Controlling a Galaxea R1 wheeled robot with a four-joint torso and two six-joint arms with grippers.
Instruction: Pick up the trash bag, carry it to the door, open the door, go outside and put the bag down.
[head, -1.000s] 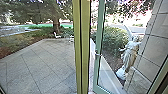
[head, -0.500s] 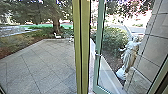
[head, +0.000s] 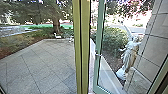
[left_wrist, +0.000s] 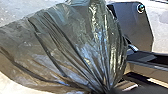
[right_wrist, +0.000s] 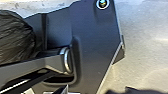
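Head view: a narrow gap parted the post (head: 85, 47) from the glass door (head: 99, 30)'s handle edge; paving (head: 37, 65) opened out leftward. Left wrist view: the trash bag (left_wrist: 67, 47) gathered into tight pleats; neither gripper's opening nor hold could be told. Right wrist view: bag near the robot's plate (right_wrist: 95, 45).

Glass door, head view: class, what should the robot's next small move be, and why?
Perhaps push the glass door a little wider: it looks ajar, but only a narrow gap shows beside the green post, and the trash bag looks bulky.
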